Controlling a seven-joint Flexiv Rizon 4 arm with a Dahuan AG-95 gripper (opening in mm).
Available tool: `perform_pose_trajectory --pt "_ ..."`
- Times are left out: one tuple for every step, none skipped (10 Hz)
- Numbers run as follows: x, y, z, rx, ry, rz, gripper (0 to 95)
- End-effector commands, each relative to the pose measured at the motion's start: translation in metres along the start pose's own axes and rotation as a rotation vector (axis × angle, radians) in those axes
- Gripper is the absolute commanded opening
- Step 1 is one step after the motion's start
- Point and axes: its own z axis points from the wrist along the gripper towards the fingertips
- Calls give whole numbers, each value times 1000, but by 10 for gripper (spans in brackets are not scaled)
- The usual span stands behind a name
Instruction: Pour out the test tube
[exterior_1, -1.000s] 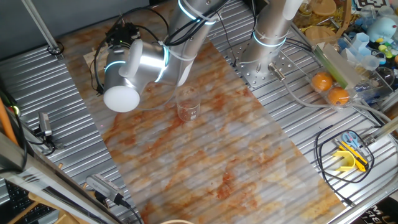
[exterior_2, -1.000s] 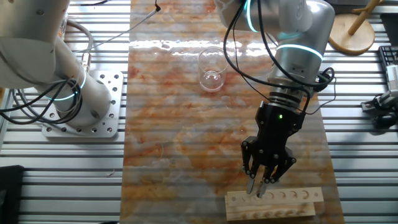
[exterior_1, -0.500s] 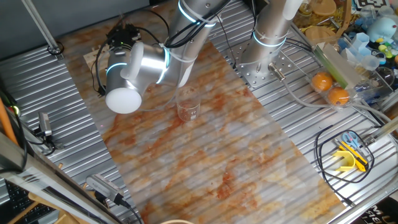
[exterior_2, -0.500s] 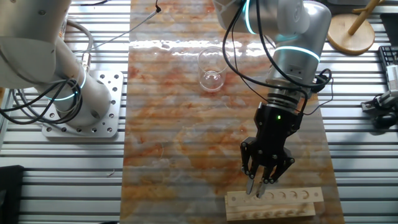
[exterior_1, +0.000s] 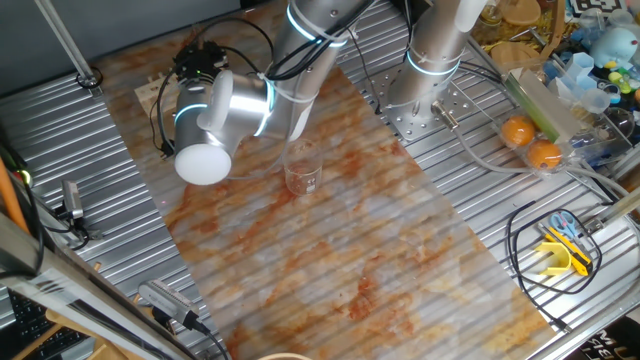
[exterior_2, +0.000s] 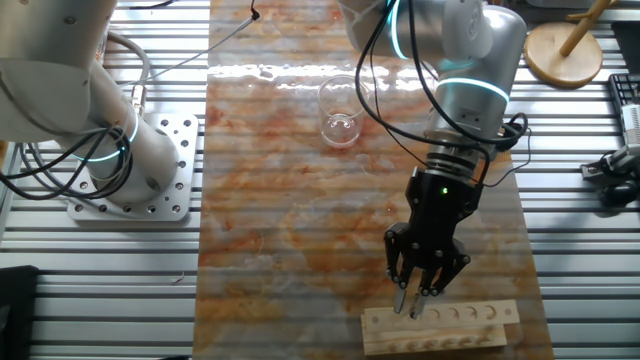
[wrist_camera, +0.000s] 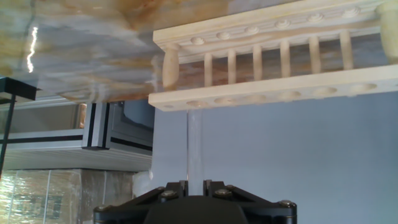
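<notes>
The test tube (wrist_camera: 194, 146) is held nearly level with its long axis in line with the claw's fingers, running from between the two fingertips straight toward the end hole of the wooden rack (wrist_camera: 273, 68); in the hand view its far end is sitting at or just in that hole, and I cannot tell which. In the other fixed view the tube itself is too faint to pick out. The claw (exterior_2: 412, 302) is holding the test tube, its fingertips (exterior_2: 400, 300) drawn in tight and pointing at the left end of the rack's row of holes.

Compared with a second ago, the claw is sitting slightly lower and a touch to the left over the rack, and the arm's wrist is leaning a little more; in one fixed view the arm's white-capped joint (exterior_1: 207, 163) is sitting slightly further right. The beaker (exterior_2: 339, 110) is standing upright well apart from the rack, in the same spot on the marbled surface (exterior_2: 290, 220) as before.

No brand, label or writing is readable in these views.
</notes>
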Motion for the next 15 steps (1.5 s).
perform_pose_trajectory --pt "-1 1 3 6 -8 4 0" --pt "-1 2 4 12 -9 5 0" --pt "-2 2 5 17 -10 6 0" --pt "-3 1 8 25 -12 3 0" --pt "-4 1 9 26 -14 4 0" --pt "-5 1 11 27 -17 7 0" --pt "-6 1 11 27 -17 9 0" --pt "-7 1 11 28 -17 13 0" --pt "-9 1 11 28 -18 13 0" --pt "-10 2 12 29 -18 14 0" --pt "-12 2 12 29 -24 16 0" --pt "-13 2 12 28 -29 17 0" --pt "-13 2 12 29 -30 18 0" --pt "-15 2 13 30 -30 19 0" --pt "-17 2 13 32 -30 22 0"
